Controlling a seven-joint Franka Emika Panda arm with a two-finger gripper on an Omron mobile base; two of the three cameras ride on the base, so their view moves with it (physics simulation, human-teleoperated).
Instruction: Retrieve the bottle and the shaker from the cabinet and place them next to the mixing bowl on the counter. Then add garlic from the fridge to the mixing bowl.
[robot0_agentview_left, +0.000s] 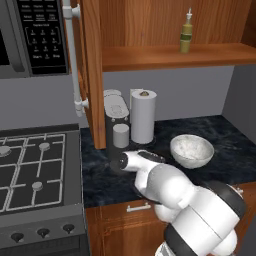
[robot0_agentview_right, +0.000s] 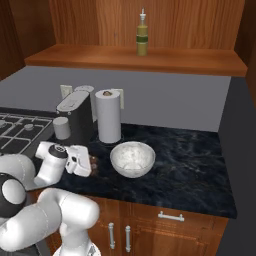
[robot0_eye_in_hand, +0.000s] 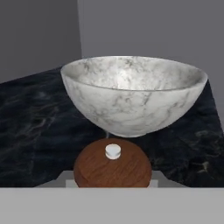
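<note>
The gripper (robot0_agentview_right: 91, 164) hangs low over the dark marble counter (robot0_agentview_right: 190, 165), its jaws pinching a brown wooden shaker (robot0_eye_in_hand: 113, 168) with a white knob on top. The shaker sits just in front of the marbled bowl (robot0_eye_in_hand: 133, 92), at the bowl's left in the right base view. Behind them stand a coffee machine (robot0_agentview_left: 115, 122) and, to its right, a paper towel roll (robot0_agentview_left: 143, 116), near a grey wall. The stove (robot0_agentview_left: 35, 170) adjoins the counter on the left, under a microwave (robot0_agentview_left: 32, 37). Above, past the open wooden door (robot0_agentview_left: 90, 70), the bottle (robot0_agentview_right: 142, 36) stands upright on the cabinet shelf (robot0_agentview_right: 135, 57).
</note>
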